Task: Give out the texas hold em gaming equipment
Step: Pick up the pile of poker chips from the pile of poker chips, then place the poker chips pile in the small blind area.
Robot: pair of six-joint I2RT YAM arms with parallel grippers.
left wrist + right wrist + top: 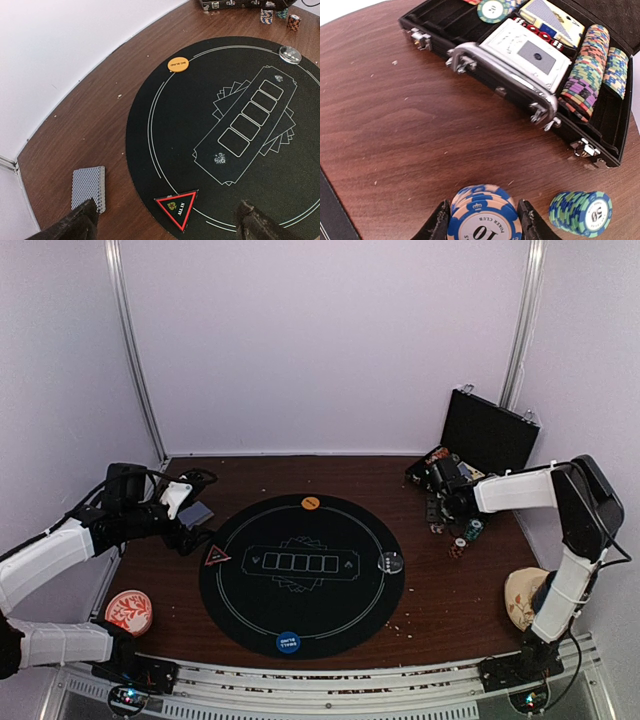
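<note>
While the right gripper (484, 210) clamps the pink-and-blue chip stack (482, 226), loose chips may slip onto the green stack (581, 212) beside its jaws; the left gripper (167, 205) gapes empty.

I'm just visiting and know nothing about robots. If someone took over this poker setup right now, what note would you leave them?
Left gripper: open, empty, over the mat edge, between card deck and red triangle marker.
Right gripper: closed on a blue-and-pink chip stack near the open case; green chip stack beside it.
Done: orange disc, blue disc, clear disc and the triangle sit at the mat's rim.
Left, probably: deal the cards, share out chips; none are on the mat yet.
</note>
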